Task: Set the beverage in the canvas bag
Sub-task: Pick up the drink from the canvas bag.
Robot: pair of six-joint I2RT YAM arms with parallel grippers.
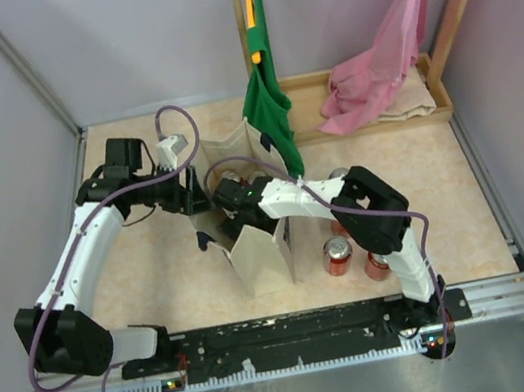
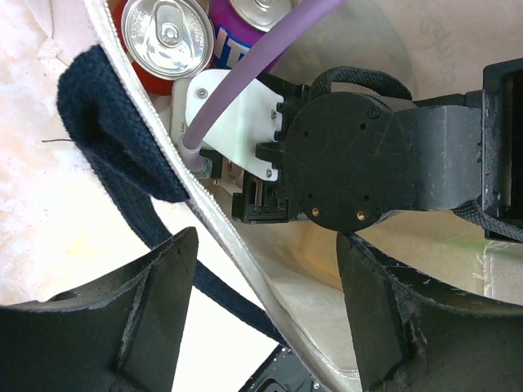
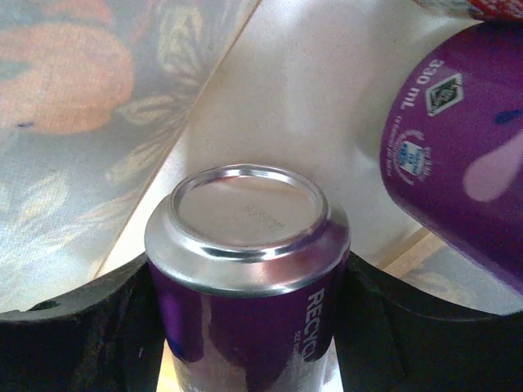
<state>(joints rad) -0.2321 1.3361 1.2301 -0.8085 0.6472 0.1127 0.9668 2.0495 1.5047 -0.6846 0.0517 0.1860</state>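
The cream canvas bag point(image 1: 264, 252) with navy handles stands open at the table's middle. My right gripper point(image 1: 231, 204) reaches down into it. In the right wrist view both black fingers press the sides of a purple beverage can point(image 3: 249, 269), its bare metal end facing the camera. My left gripper point(image 2: 268, 245) is open and straddles the bag's rim point(image 2: 214, 219), one finger outside and one inside, with gaps on both sides. The navy handle point(image 2: 114, 131) hangs over the rim. Deeper in the bag lie a red can point(image 2: 167, 37) and another purple can point(image 2: 245, 33).
At least three red cans point(image 1: 338, 256) point(image 1: 377, 265) stand on the table right of the bag. A green cloth bag point(image 1: 266, 104) and a pink one point(image 1: 381, 63) hang at the back over a wooden tray point(image 1: 429, 108). A second purple can point(image 3: 462, 155) lies close to the held one.
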